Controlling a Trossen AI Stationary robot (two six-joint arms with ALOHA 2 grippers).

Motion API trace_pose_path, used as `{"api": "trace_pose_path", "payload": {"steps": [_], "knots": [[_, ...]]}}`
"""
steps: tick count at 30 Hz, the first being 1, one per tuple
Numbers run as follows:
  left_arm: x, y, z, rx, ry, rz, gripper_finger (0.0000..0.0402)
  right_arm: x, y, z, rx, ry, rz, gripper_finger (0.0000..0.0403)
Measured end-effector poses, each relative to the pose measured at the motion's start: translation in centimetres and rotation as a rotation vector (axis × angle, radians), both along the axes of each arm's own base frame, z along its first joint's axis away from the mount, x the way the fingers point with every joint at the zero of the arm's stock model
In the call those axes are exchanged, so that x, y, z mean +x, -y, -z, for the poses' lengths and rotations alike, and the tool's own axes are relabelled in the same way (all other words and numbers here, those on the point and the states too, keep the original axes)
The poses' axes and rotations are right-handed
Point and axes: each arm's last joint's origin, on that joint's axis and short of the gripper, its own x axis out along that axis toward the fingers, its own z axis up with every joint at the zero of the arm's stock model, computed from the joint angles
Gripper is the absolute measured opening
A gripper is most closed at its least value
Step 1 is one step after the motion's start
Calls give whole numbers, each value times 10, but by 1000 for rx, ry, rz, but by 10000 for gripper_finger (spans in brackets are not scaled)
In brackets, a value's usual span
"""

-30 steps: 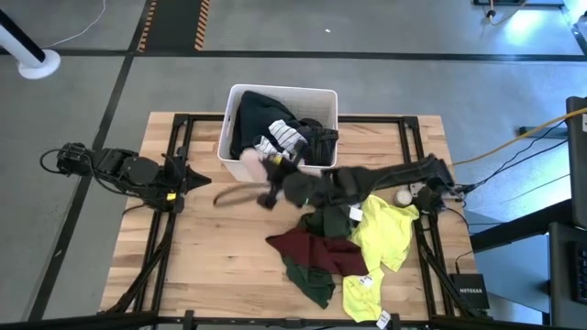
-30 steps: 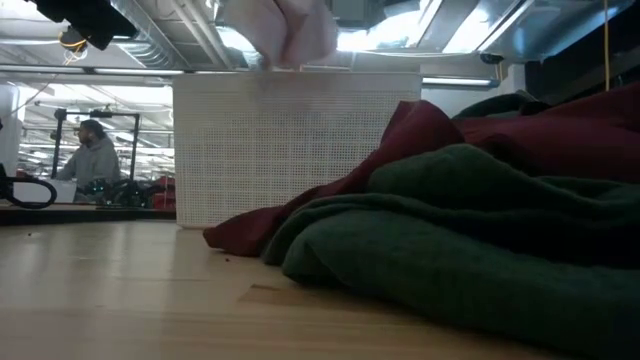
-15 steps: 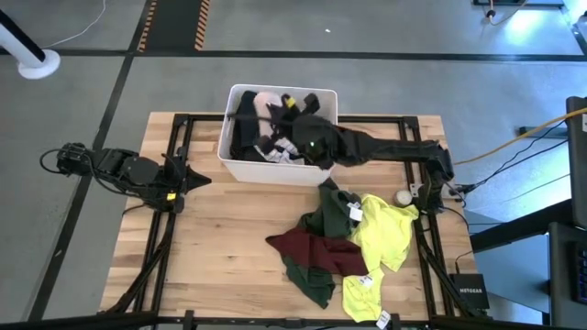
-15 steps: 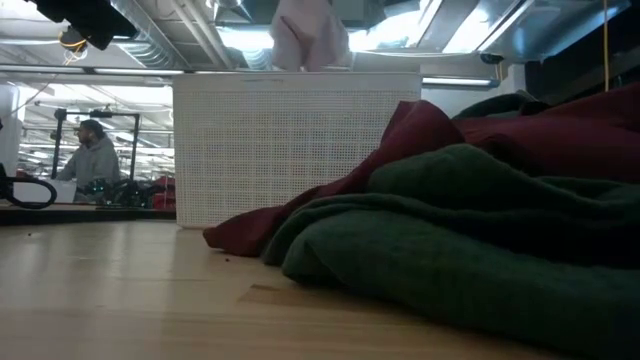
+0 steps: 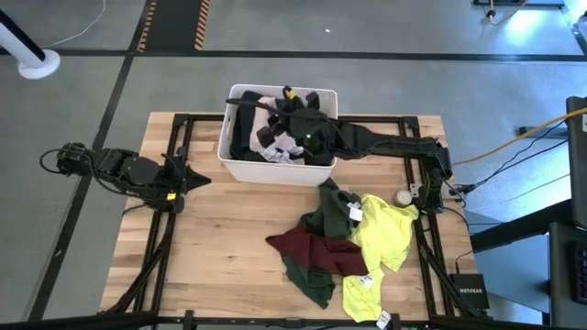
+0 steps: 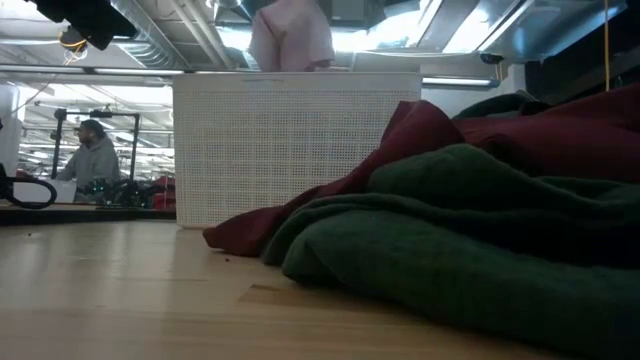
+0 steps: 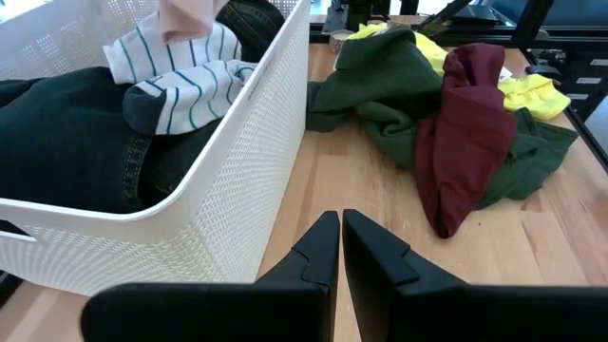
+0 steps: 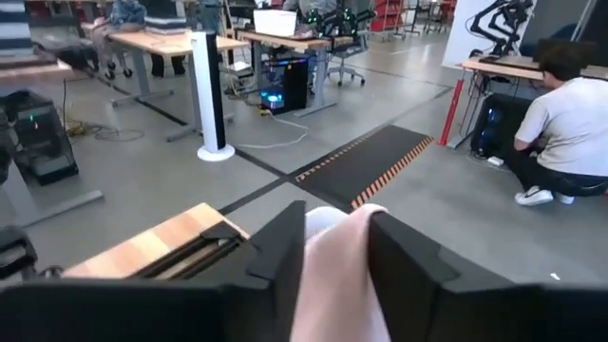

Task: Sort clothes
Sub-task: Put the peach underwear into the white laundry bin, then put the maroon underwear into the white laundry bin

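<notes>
High view: pale pink garment (image 8: 337, 275) is being released by the right gripper (image 5: 286, 103) over the white bin (image 5: 240, 165), already part-filled. Green, maroon and yellow clothes (image 5: 344, 247) remain unsorted on the table (image 5: 220, 247). Left gripper (image 7: 340, 249), parked at the table's left edge, is pinched together, empty.

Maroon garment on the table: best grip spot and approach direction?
Judging by its pose, grip the maroon garment on its raised fold, the ridge draped over the dark green garment, coming straight down from above. That ridge stands proud in the left wrist view, so fingers could pinch it without catching the green cloth.

White mesh bin (image 5: 236, 162) sits at the far middle of the wooden surface (image 5: 220, 247); a person (image 8: 570, 123) crouches way off in the room.
</notes>
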Motion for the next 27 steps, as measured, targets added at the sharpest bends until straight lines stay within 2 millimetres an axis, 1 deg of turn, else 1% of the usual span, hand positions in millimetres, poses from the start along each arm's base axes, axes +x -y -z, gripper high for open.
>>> {"api": "trace_pose_path", "payload": {"steps": [4, 7, 9, 14, 18, 23, 27], "knots": [[0, 0, 0, 0, 0, 0, 13, -1, -5, 3, -28, -62, -3, 172], [0, 0, 0, 0, 0, 0, 13, -4, -11, 3, -69, -130, -3, 191], [0, 0, 0, 0, 0, 0, 13, -6, -12, 3, -71, -154, -4, 199], [0, 0, 0, 0, 0, 0, 13, -11, -15, 10, -28, -215, -18, 202], [0, 0, 0, 0, 0, 0, 13, -16, -17, 18, 66, -259, -66, 202], [0, 0, 0, 0, 0, 0, 13, -27, -17, 31, 64, -436, -22, 202], [0, 0, 0, 0, 0, 0, 13, -35, -21, 41, 117, -556, -48, 202]]}}
